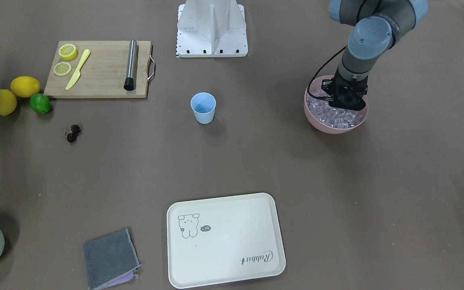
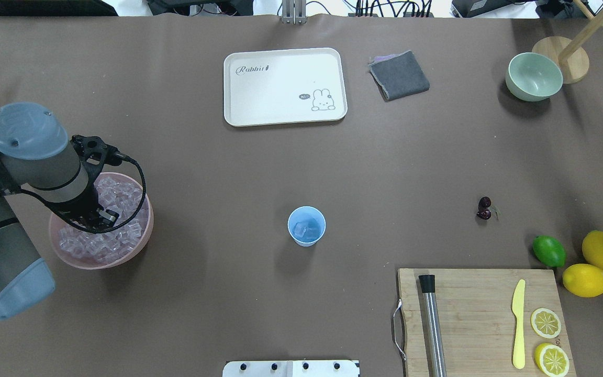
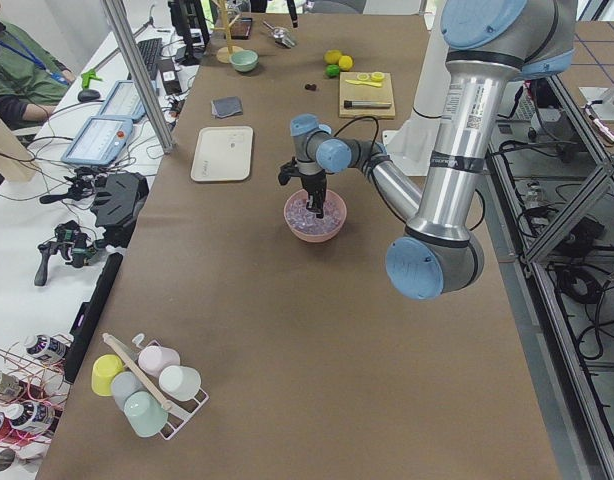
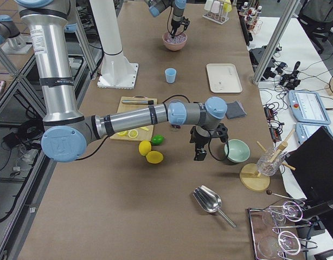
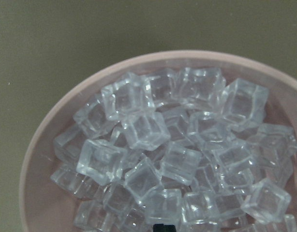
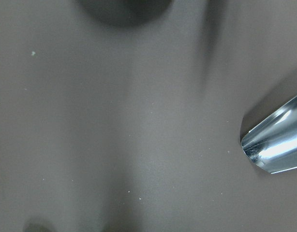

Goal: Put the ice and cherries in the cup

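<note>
The light blue cup (image 2: 306, 226) stands upright mid-table, also in the front view (image 1: 203, 107), with ice cubes (image 2: 301, 229) inside. A pink bowl (image 2: 102, 262) on the robot's left is heaped with ice (image 5: 177, 159). My left gripper (image 2: 100, 214) reaches down into that bowl among the cubes (image 1: 346, 102); it is shut. The two dark cherries (image 2: 484, 208) lie on the table on the robot's right (image 1: 73, 133). My right gripper (image 4: 202, 154) hangs over bare table near the green bowl; it is open.
A cream tray (image 2: 280, 89) and grey cloth (image 2: 399, 76) lie at the far side. A cutting board (image 2: 479, 314) carries a knife, a metal rod and lemon slices; a lime (image 2: 549, 250) and lemons sit beside it. A metal scoop (image 6: 274, 145) lies by the right gripper.
</note>
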